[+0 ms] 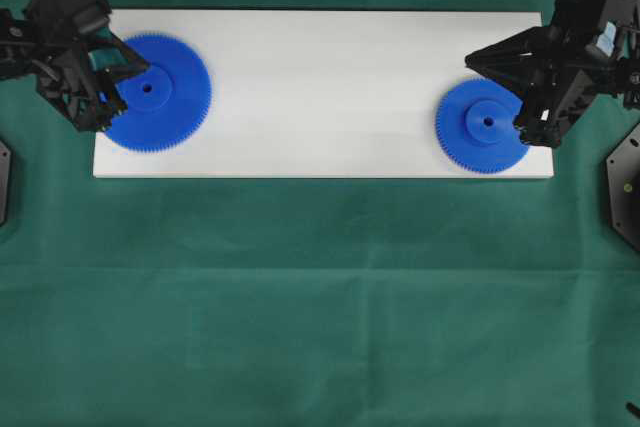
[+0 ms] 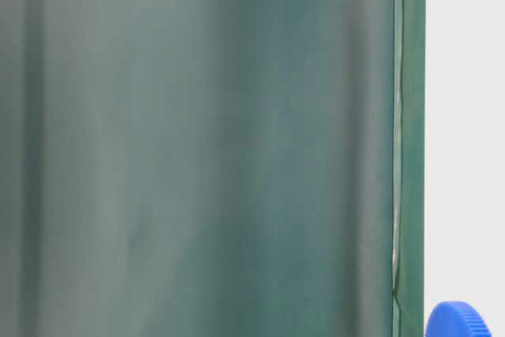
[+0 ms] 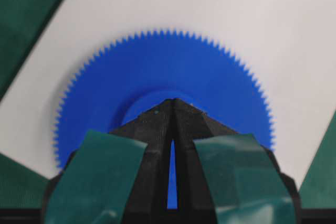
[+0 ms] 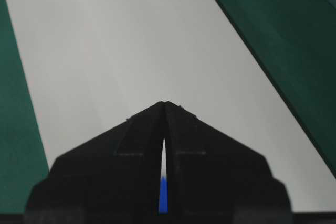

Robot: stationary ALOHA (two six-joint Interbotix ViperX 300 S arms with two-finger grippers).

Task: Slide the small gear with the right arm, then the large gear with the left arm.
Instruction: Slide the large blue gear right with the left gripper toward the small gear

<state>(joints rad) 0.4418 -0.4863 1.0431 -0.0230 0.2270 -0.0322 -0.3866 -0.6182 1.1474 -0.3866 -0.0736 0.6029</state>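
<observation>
The large gear (image 1: 165,97) lies flat at the left end of the white board (image 1: 320,87). My left gripper (image 1: 143,67) is shut, and its teal-taped fingers meet in a point over the gear's raised hub. In the left wrist view the closed tip (image 3: 173,99) covers the hub of the large gear (image 3: 157,66). The small gear (image 1: 482,125) lies at the board's right end. My right gripper (image 1: 470,57) is shut above that gear's far side. In the right wrist view a strip of the small gear (image 4: 163,195) shows through the slit behind the closed tip (image 4: 165,102).
The board rests on a green cloth (image 1: 320,297) that covers the table. Bare board (image 4: 131,40) stretches between the two gears. A black fixture (image 1: 625,187) sits off the board's right end. A blue toothed rim (image 2: 459,323) rests on the board in the table-level view.
</observation>
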